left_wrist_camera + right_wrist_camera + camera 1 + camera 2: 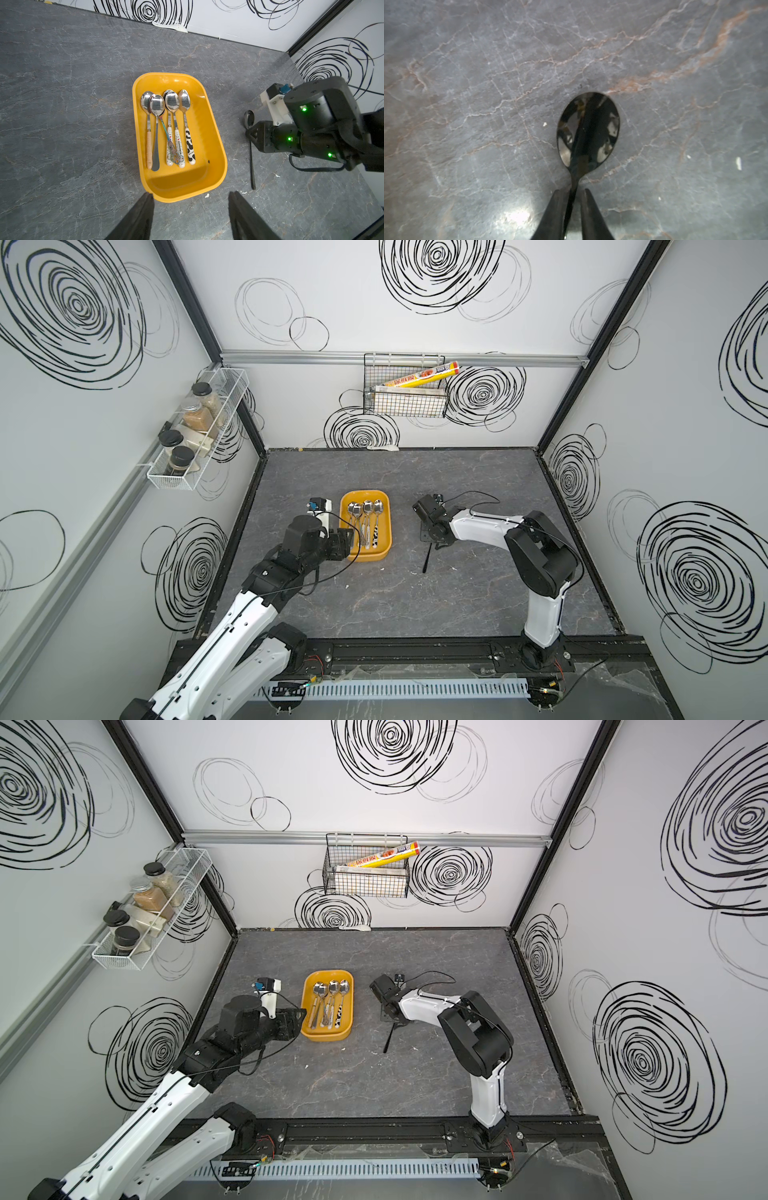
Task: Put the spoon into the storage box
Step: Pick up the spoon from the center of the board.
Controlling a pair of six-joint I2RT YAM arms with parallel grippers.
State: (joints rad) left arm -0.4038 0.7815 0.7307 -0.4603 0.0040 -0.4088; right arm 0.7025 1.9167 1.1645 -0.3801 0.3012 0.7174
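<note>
R gripper (573, 190) jaws straddle neck of black spoon (588, 131), narrow gap, not clamped; L gripper (191, 193) jaws wide apart by storage box (214, 133).

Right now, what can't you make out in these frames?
- black spoon: the bowl is hidden under the right gripper in both top views. The handle end is cut off by the picture edge in the right wrist view.
- storage box: its near corner is covered by the left gripper in a top view.
- boxed spoons: they overlap in the left wrist view, so the exact count is unclear.
- jars: labels are too small to read.
</note>
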